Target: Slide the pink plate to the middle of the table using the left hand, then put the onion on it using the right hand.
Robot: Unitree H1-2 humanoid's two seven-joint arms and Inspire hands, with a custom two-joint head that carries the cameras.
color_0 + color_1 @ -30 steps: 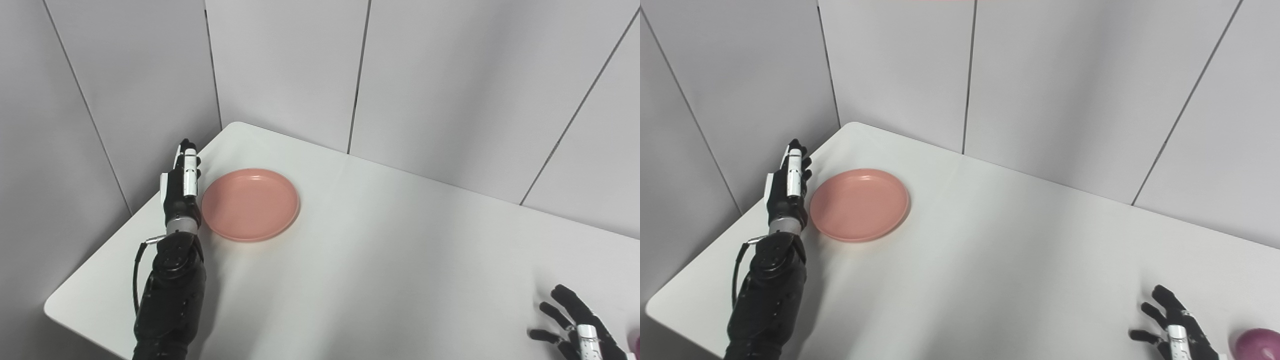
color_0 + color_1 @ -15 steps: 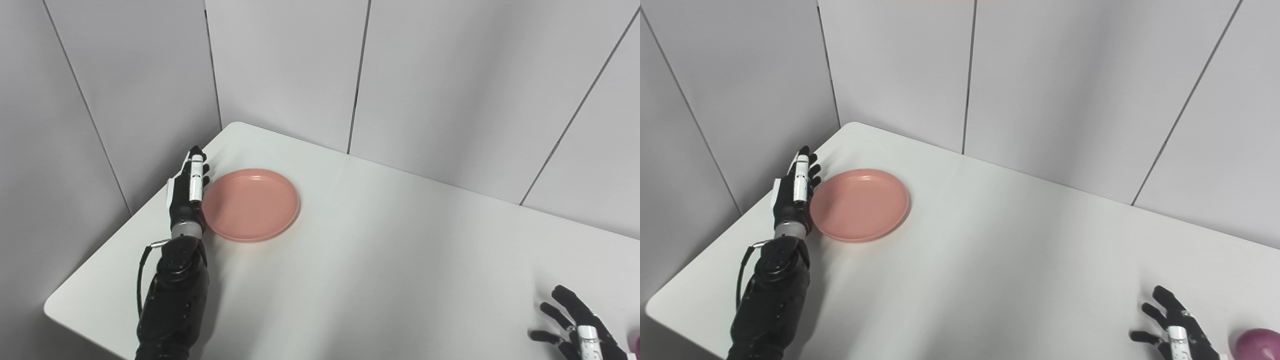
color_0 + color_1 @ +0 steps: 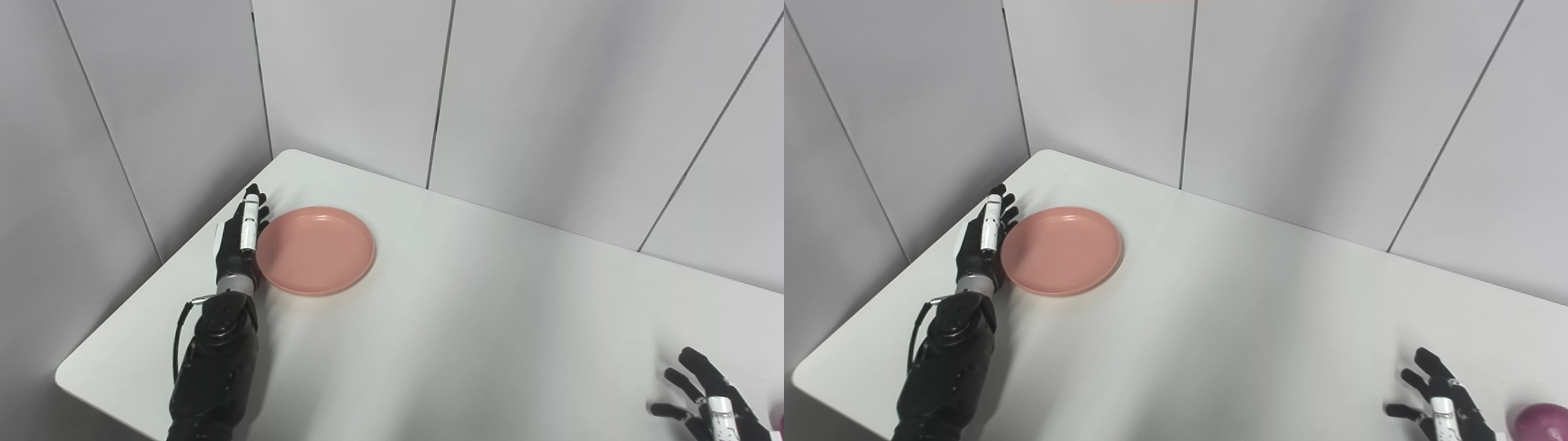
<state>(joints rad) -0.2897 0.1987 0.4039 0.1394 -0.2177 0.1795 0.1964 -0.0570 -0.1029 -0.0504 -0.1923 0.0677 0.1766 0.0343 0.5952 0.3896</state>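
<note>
pink plate (image 3: 315, 250) is the landmark: it lies flat on the white surface (image 3: 465, 318) near the far left corner, well short of the middle. just left of the plate, the left robot hand (image 3: 240, 236) stands edge-on with fingers straight, unclenched and gripping nothing, set against the rim (a pushing pose, i judge). far right of the plate, the right robot hand (image 3: 1439, 398) waits, fingers spread and released, just beside the purple onion (image 3: 1543, 421).
</note>
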